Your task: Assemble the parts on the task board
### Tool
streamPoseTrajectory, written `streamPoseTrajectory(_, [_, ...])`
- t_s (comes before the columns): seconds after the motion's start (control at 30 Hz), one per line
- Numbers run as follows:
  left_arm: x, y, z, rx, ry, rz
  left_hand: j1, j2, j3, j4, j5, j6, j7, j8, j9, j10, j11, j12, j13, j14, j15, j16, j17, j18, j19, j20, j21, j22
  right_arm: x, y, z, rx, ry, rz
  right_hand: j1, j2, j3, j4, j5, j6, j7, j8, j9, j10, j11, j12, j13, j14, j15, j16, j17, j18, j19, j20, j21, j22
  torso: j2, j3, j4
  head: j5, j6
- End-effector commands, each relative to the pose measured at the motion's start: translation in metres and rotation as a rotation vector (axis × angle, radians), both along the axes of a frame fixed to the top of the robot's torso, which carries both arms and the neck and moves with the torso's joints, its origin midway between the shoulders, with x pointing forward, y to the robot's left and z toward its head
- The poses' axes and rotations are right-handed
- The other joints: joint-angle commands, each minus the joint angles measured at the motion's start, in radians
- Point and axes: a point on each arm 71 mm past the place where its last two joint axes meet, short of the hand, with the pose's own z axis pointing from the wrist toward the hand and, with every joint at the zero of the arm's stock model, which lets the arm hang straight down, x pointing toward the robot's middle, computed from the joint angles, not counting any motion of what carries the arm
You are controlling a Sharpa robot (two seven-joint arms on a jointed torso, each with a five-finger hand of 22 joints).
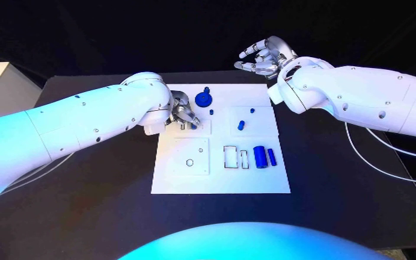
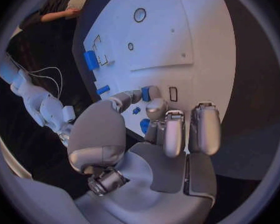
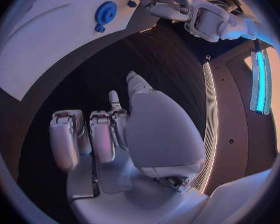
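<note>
the task looks only begun: most blue parts lie loose on the board, while the left hand at its far-left part seems to pinch a small blue piece, and the right hand hovers beyond the board's far edge, fingers apart, holding nothing.

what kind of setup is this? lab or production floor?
Likely a robotics lab or demo bench: a black table carrying a single white task board with small blue parts, and dark surroundings.
</note>
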Motion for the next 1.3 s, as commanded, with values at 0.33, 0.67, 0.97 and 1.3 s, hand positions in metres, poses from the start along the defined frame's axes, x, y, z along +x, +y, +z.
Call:
streamPoseTrajectory(0.33, [0.0008, 0.0019, 0.0000, -0.008, -0.009, 0.005, -0.013, -0.004, -0.052, 0.033, -0.004, 0.004, 0.009, -0.008, -0.002, -0.005, -0.001, 0.001, 0.005, 0.106, -0.005, 0.003, 0.263, -0.012, 0.004, -0.001, -0.005, 0.018, -0.0008, 0.0007, 0.0000, -0.005, -0.002, 0.017, -0.012, -0.003, 0.006, 0.003, 0.001, -0.011, 0.001, 0.003, -0.002, -0.005, 0.000, -0.006, 0.155, 0.080, -0.006, -0.005, 0.167, 0.011, 0.074, -0.002, -0.005, 0.215, 0.002, -0.0003, -0.0005, -0.001, 0.001])
streamPoseTrajectory(0.67, [0.0018, 0.0061, 0.0003, -0.006, -0.017, 0.014, -0.011, -0.006, -0.072, 0.046, -0.005, 0.007, 0.008, -0.008, -0.001, -0.002, -0.001, 0.005, 0.011, 0.106, -0.005, 0.003, 0.263, -0.013, 0.005, -0.001, -0.005, 0.019, -0.0010, 0.0000, 0.0001, -0.006, -0.003, 0.017, -0.012, -0.003, 0.006, 0.003, 0.001, -0.011, 0.001, 0.003, -0.002, -0.005, 0.000, -0.006, 0.155, 0.080, -0.006, -0.005, 0.167, 0.011, 0.074, -0.002, -0.005, 0.215, 0.001, -0.0008, 0.0000, -0.001, 0.000])
streamPoseTrajectory(0.97, [0.0014, 0.0064, 0.0010, -0.017, -0.025, 0.015, -0.001, -0.018, -0.160, 0.106, -0.145, 0.013, 0.008, -0.015, -0.002, -0.001, -0.001, 0.006, 0.015, 0.106, -0.004, 0.003, 0.263, -0.013, 0.005, -0.001, -0.006, 0.019, -0.0009, -0.0002, 0.0000, -0.006, -0.003, 0.017, -0.013, -0.004, 0.006, 0.003, 0.000, -0.012, 0.001, 0.003, -0.002, -0.005, 0.000, -0.006, 0.155, 0.079, -0.006, -0.006, 0.166, 0.011, 0.074, -0.002, -0.005, 0.215, 0.000, -0.0007, -0.0006, -0.001, 0.000])
streamPoseTrajectory(1.3, [-0.0001, 0.0076, 0.0031, -0.049, -0.038, 0.026, 0.026, -0.019, -0.231, 0.164, -0.256, 0.017, 0.009, -0.021, -0.001, 0.001, 0.000, 0.008, 0.020, 0.106, -0.004, 0.003, 0.263, -0.013, 0.007, 0.000, -0.006, 0.022, -0.0007, -0.0001, -0.0003, -0.006, -0.003, 0.017, -0.014, -0.004, 0.006, 0.003, -0.001, -0.013, 0.001, 0.004, -0.002, -0.005, 0.000, -0.006, 0.155, 0.079, -0.006, -0.006, 0.166, 0.011, 0.074, -0.002, -0.005, 0.215, 0.000, -0.0007, 0.0002, 0.000, 0.003])
